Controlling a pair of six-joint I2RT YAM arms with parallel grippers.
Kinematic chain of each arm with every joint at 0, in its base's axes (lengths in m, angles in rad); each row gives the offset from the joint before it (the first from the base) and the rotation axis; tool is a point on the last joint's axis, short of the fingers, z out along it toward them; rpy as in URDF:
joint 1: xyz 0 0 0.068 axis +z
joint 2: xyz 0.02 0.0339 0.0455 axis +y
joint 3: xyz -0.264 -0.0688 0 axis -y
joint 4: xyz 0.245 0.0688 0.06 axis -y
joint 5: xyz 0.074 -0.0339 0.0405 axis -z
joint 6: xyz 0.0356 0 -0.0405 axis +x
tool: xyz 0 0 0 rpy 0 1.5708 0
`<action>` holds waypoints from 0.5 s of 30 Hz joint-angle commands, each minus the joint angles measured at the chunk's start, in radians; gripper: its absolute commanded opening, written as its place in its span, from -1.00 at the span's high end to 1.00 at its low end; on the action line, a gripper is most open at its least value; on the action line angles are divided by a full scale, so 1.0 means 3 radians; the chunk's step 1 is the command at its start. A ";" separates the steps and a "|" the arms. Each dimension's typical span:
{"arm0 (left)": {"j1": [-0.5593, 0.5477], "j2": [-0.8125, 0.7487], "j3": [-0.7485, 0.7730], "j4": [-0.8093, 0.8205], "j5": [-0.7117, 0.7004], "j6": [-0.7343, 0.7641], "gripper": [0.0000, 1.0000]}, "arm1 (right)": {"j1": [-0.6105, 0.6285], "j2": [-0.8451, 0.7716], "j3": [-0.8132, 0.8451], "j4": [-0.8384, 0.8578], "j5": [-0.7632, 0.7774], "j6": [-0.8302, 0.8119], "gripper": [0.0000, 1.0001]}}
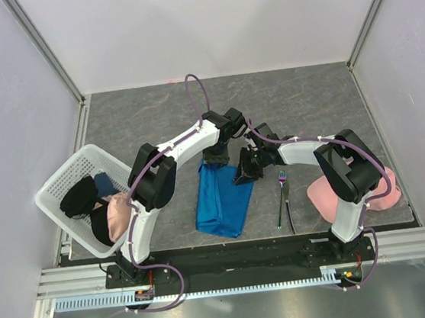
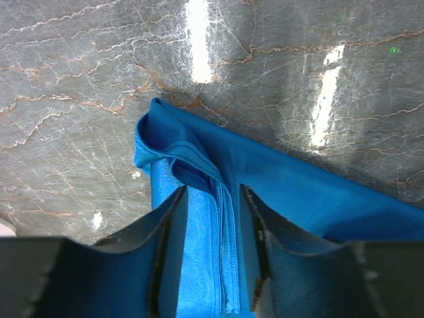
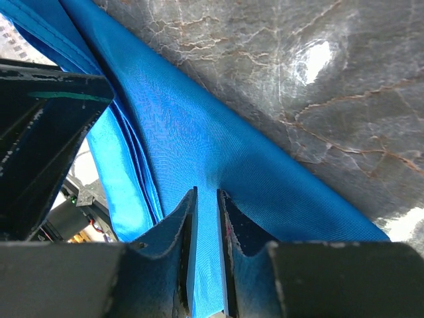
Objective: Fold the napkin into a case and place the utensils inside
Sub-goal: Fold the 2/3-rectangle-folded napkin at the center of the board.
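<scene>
The bright blue napkin (image 1: 223, 202) lies folded in layers on the grey table between the arms. My left gripper (image 1: 214, 161) is at its far left corner. In the left wrist view that gripper (image 2: 213, 192) stands open astride a raised fold with stacked hems, and the napkin (image 2: 298, 192) spreads to the right. My right gripper (image 1: 243, 174) is at the far right corner. Its jaws (image 3: 207, 193) stand narrow, just over the flat napkin (image 3: 199, 119). The utensils, a fork (image 1: 281, 197) and a knife (image 1: 290, 215), lie side by side right of the cloth.
A white basket (image 1: 54, 185) holding dark and pink items sits at the left edge. A pale pink cloth (image 1: 332, 195) lies under the right arm's elbow. White walls enclose the table on three sides.
</scene>
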 commanded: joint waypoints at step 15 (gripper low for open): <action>-0.0019 -0.0315 -0.0071 -0.0051 -0.0350 -0.0243 0.10 | -0.0015 0.0084 -0.0071 0.0100 -0.0009 -0.0023 0.53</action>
